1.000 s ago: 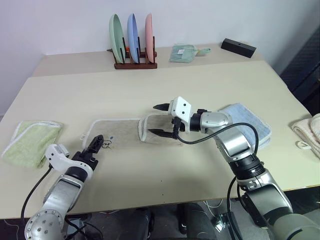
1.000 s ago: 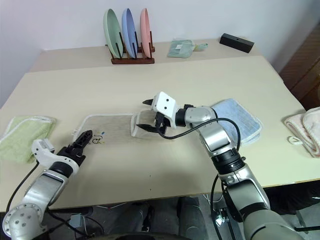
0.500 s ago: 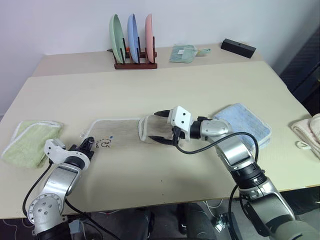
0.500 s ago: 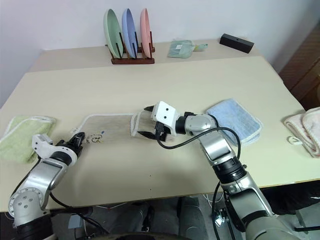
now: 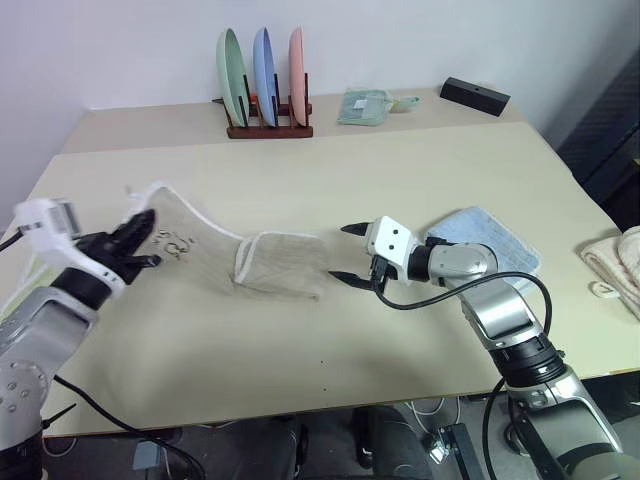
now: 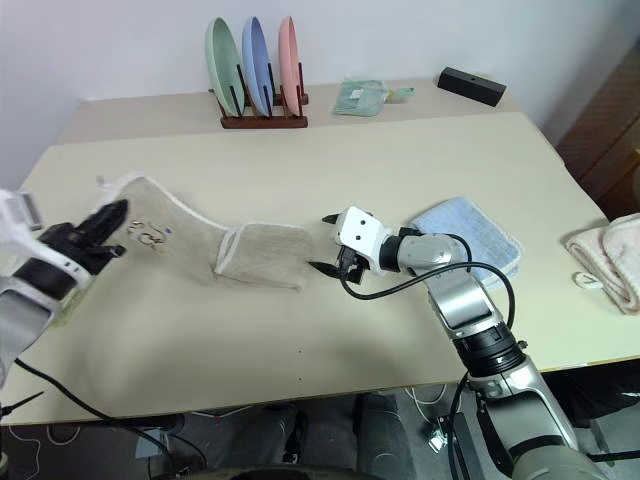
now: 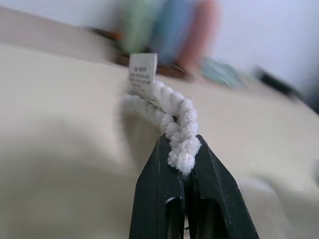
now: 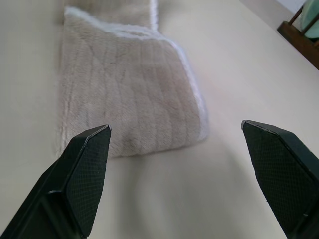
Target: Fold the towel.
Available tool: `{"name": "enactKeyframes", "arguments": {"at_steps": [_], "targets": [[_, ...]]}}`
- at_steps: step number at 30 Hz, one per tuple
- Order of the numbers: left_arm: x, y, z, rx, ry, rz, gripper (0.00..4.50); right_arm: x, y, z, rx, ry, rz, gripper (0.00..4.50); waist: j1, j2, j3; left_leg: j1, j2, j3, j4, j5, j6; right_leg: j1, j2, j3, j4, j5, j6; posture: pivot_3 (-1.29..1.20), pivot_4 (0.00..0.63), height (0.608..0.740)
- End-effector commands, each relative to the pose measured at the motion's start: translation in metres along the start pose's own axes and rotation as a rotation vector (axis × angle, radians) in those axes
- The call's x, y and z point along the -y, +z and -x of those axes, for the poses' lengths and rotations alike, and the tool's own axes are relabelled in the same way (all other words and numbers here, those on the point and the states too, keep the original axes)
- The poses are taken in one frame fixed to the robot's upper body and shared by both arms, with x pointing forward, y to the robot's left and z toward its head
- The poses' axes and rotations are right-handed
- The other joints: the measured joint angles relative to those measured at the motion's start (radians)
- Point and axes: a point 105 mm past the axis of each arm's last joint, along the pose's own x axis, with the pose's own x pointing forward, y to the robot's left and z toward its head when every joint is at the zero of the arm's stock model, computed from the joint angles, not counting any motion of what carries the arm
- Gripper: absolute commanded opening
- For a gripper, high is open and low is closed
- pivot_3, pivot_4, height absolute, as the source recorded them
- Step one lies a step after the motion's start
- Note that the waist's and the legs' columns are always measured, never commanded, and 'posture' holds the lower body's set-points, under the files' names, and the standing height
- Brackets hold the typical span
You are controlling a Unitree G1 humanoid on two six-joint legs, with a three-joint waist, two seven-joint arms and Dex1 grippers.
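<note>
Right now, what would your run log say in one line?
left gripper: shut on towel corner, lifted | right gripper: open, beside folded end

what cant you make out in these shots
- Embroidered mark on the towel: too small to read, head views.
- Tag by the left gripper: print blurred, left wrist view.
- Pale cloth: cut off by the picture's edge, left eye view.
- Plates: blurred, left wrist view.

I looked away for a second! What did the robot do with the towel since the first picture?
The left gripper shut on the towel's white edge and lifted that end up off the table. The right gripper backed off the folded end, its fingers wide open. The folded end stayed on the table, and the blue towel and plate rack didn't move.
</note>
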Motion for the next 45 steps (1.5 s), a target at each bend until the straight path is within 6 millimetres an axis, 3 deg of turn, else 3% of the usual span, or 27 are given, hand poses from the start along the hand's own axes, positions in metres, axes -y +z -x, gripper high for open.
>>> {"name": "enactKeyframes", "arguments": {"at_steps": [1, 3, 8, 14, 22, 25, 30, 31, 36, 37, 39, 41, 44, 45], "targets": [[0.051, -0.008, -0.018, -0.074, -0.265, -0.133, 0.04, 0.006, 0.009, 0.001, 0.029, -0.026, 0.033, 4.29, -0.001, 0.000, 0.000, 0.000, 0.000, 0.000, 0.000, 0.000, 0.000, 0.000, 0.000, 0.000, 0.000, 0.000, 0.000, 0.00, 0.150, 0.740], [0.070, -0.020, -0.025, -0.129, -0.366, -0.196, 0.04, 0.006, 0.009, 0.001, 0.028, -0.030, 0.031, 4.29, -0.003, 0.000, 0.000, 0.000, 0.000, 0.000, 0.000, 0.000, 0.000, -0.001, 0.000, 0.000, 0.000, 0.000, 0.000, 0.00, 0.150, 0.740], [0.093, -0.049, -0.037, -0.229, -0.534, -0.274, 0.04, 0.006, 0.004, 0.004, 0.013, -0.046, 0.023, 4.29, -0.009, 0.000, 0.000, 0.000, 0.001, 0.001, -0.002, 0.000, 0.000, -0.002, 0.000, 0.000, 0.000, 0.000, 0.000, 0.00, 0.150, 0.740], [0.083, -0.070, -0.040, -0.314, -0.551, -0.370, 0.04, 0.007, 0.001, 0.010, -0.002, -0.066, 0.018, 4.29, -0.006, 0.000, 0.000, -0.001, 0.001, 0.001, -0.002, 0.000, 0.000, -0.002, 0.000, 0.000, 0.000, 0.000, 0.000, 0.00, 0.150, 0.740], [0.081, -0.088, -0.054, -0.321, -0.527, -0.319, 0.04, 0.003, 0.001, 0.007, -0.002, -0.064, 0.014, 4.29, -0.001, 0.000, 0.000, -0.001, 0.000, 0.001, -0.001, 0.000, 0.000, -0.001, 0.000, 0.000, 0.000, 0.000, 0.000, 0.00, 0.150, 0.740], [0.080, -0.094, -0.056, -0.327, -0.503, -0.294, 0.90, 0.004, 0.001, 0.008, -0.004, -0.063, 0.016, 4.29, -0.002, 0.000, 0.000, -0.001, 0.000, 0.001, 0.000, 0.000, 0.000, -0.001, 0.000, 0.000, 0.000, 0.000, 0.001, 0.00, 0.150, 0.740], [0.085, -0.083, -0.056, -0.261, -0.494, -0.207, 3.48, 0.005, 0.000, 0.008, -0.009, -0.063, 0.019, 4.29, -0.002, 0.000, 0.000, -0.001, 0.000, 0.001, 0.000, 0.000, 0.000, -0.002, 0.000, 0.000, 0.000, 0.000, 0.001, 0.00, 0.150, 0.740], [0.086, -0.077, -0.049, -0.257, -0.509, -0.168, 3.93, 0.006, 0.002, 0.007, -0.004, -0.065, 0.024, 4.29, -0.002, 0.000, 0.000, -0.001, 0.000, 0.001, 0.000, 0.000, 0.000, -0.002, 0.000, 0.000, 0.000, 0.000, 0.001, 0.00, 0.150, 0.740], [0.068, -0.055, -0.027, -0.217, -0.465, -0.100, 3.93, 0.011, 0.005, 0.008, -0.001, -0.078, 0.030, 4.29, -0.007, 0.000, 0.000, -0.001, 0.001, 0.001, -0.001, 0.000, 0.000, -0.003, 0.000, 0.001, 0.000, 0.000, 0.001, 0.00, 0.150, 0.740], [0.059, -0.046, -0.025, -0.177, -0.425, -0.065, 3.66, 0.015, 0.003, 0.009, -0.014, -0.091, 0.031, 4.03, -0.006, 0.000, 0.000, -0.001, 0.001, 0.001, -0.001, 0.000, 0.000, -0.002, 0.000, 0.001, 0.000, 0.000, 0.001, 0.00, 0.150, 0.740], [0.040, -0.027, -0.020, -0.095, -0.338, -0.038, 3.05, 0.020, 0.000, 0.009, -0.029, -0.110, 0.027, 3.38, -0.003, 0.000, 0.000, -0.001, 0.001, 0.001, 0.000, 0.000, 0.000, -0.002, 0.000, 0.001, 0.000, 0.001, 0.000, 0.00, 0.150, 0.740], [0.021, -0.021, -0.018, -0.074, -0.234, -0.062, 2.16, 0.027, 0.008, 0.007, 0.005, -0.137, -0.010, 2.47, -0.002, 0.000, 0.000, -0.001, 0.001, 0.001, 0.000, 0.000, 0.000, -0.002, 0.000, 0.000, 0.000, 0.001, 0.000, 0.00, 0.150, 0.740], [0.016, -0.028, -0.019, -0.122, -0.192, -0.147, 0.63, 0.031, 0.030, 0.000, 0.097, -0.135, -0.062, 0.91, -0.002, 0.000, 0.000, -0.001, 0.001, 0.001, 0.000, 0.000, 0.000, -0.002, 0.000, 0.001, 0.000, 0.001, 0.000, 0.00, 0.150, 0.740], [0.018, -0.032, -0.021, -0.143, -0.192, -0.181, 0.61, 0.032, 0.038, -0.003, 0.127, -0.132, -0.083, 0.39, -0.003, 0.000, 0.000, -0.001, 0.001, 0.001, 0.000, 0.000, 0.000, -0.002, 0.000, 0.000, 0.000, 0.001, 0.000, 0.00, 0.150, 0.740]]}}
